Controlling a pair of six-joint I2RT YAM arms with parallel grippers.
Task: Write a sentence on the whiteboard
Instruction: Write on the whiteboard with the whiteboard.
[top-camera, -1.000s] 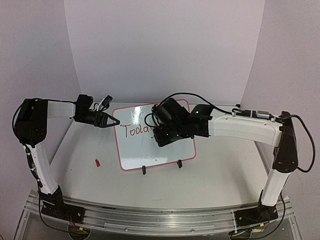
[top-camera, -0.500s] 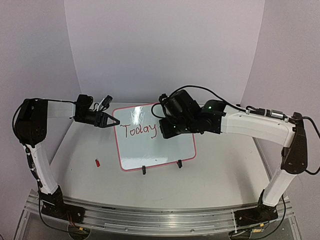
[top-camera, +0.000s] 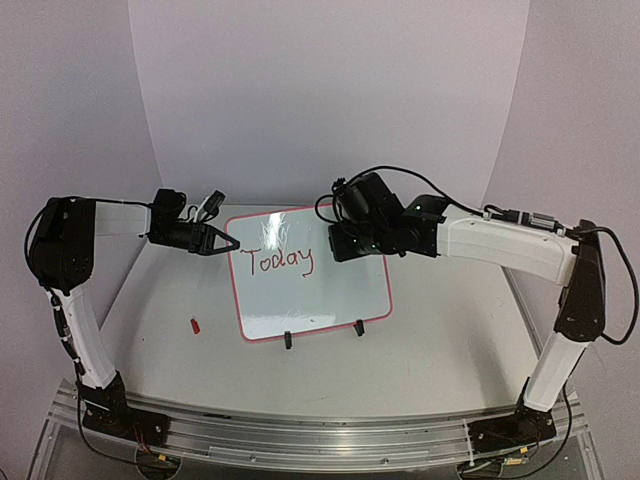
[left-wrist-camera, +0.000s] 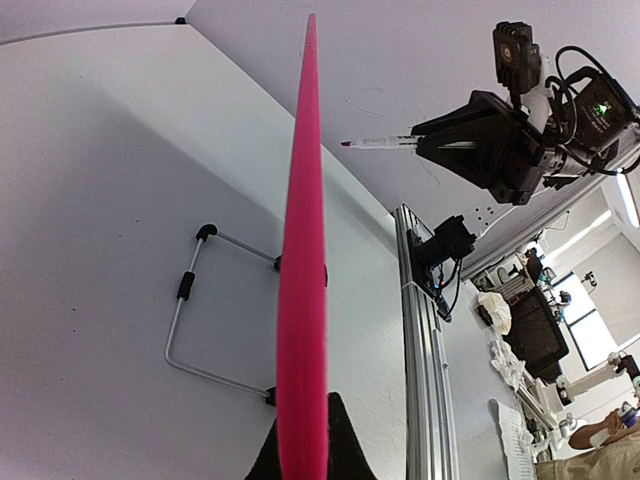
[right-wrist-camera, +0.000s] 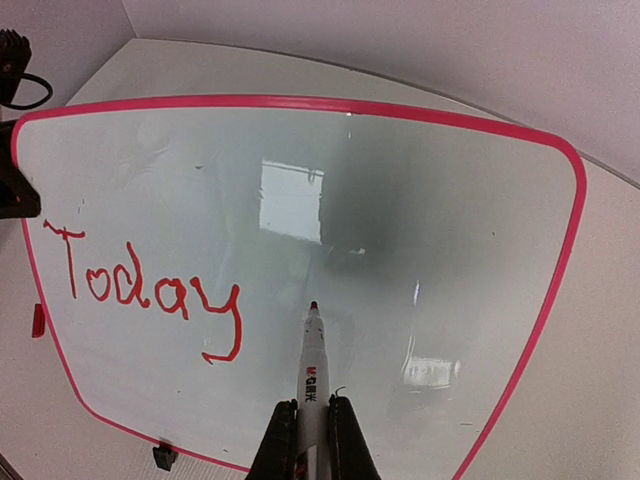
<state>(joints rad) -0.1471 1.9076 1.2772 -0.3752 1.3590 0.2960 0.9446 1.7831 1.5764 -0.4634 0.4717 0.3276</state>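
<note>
The whiteboard (top-camera: 320, 300), white with a pink-red frame, stands tilted on two black clip feet and reads "Today" in red. My left gripper (top-camera: 232, 243) is shut on its left frame edge (left-wrist-camera: 303, 300), which runs up the middle of the left wrist view. My right gripper (top-camera: 340, 245) is shut on a white marker (right-wrist-camera: 314, 360) with a red tip. The tip points at the bare board (right-wrist-camera: 420, 200) just right of the "y" and is a little off the surface. The marker also shows in the left wrist view (left-wrist-camera: 380, 143), apart from the board.
A small red marker cap (top-camera: 196, 325) lies on the table left of the board. A wire stand (left-wrist-camera: 185, 300) props the board from behind. An aluminium rail (top-camera: 320, 435) runs along the near table edge. Purple walls close in the back and sides.
The word on the board went from "Toda" to "Today". My right gripper then moved up and to the right with the marker, off the writing. The left gripper has not moved.
</note>
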